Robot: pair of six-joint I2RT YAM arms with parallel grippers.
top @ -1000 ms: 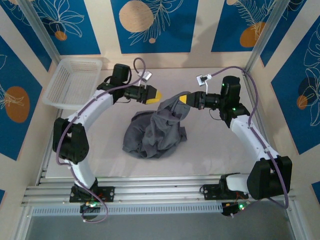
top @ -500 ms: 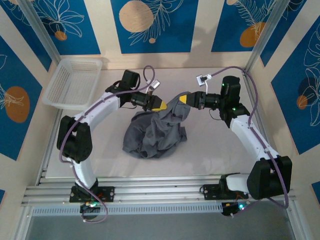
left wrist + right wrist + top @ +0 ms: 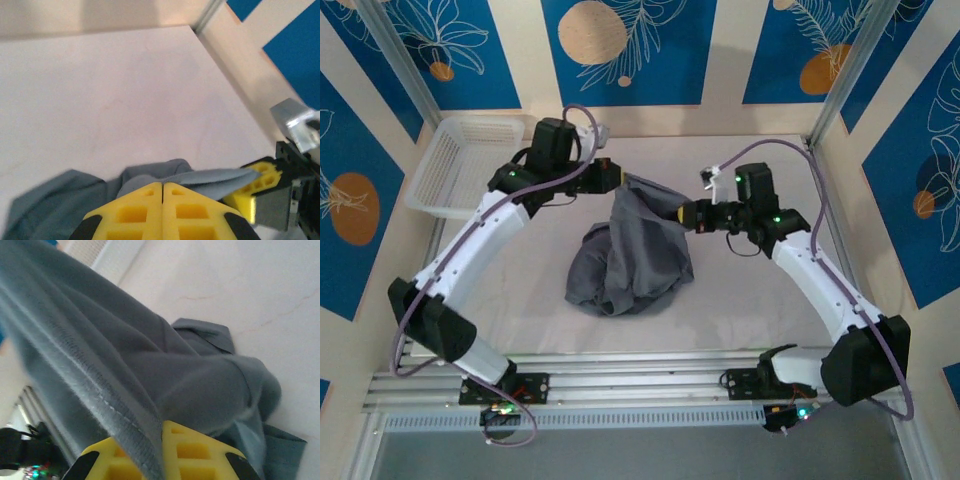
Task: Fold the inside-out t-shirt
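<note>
The inside-out t-shirt is a slate-grey bundle in the middle of the table. Its upper edge is lifted and stretched between both grippers, while the rest lies bunched below. My left gripper is shut on the shirt's far-left corner. In the left wrist view its yellow fingers meet, with grey cloth coming out at the tips. My right gripper is shut on the shirt's right edge. In the right wrist view a stitched seam runs down between that gripper's fingers.
A white lattice basket stands at the back left corner. Bare pale table lies in front of and right of the shirt. Aluminium posts and patterned walls close in the back and sides.
My left gripper reached the shirt's top, shut on it and pulled back towards the far left, lifting the cloth. My right gripper shifted slightly nearer with its hold, so the upper edge is now taut.
</note>
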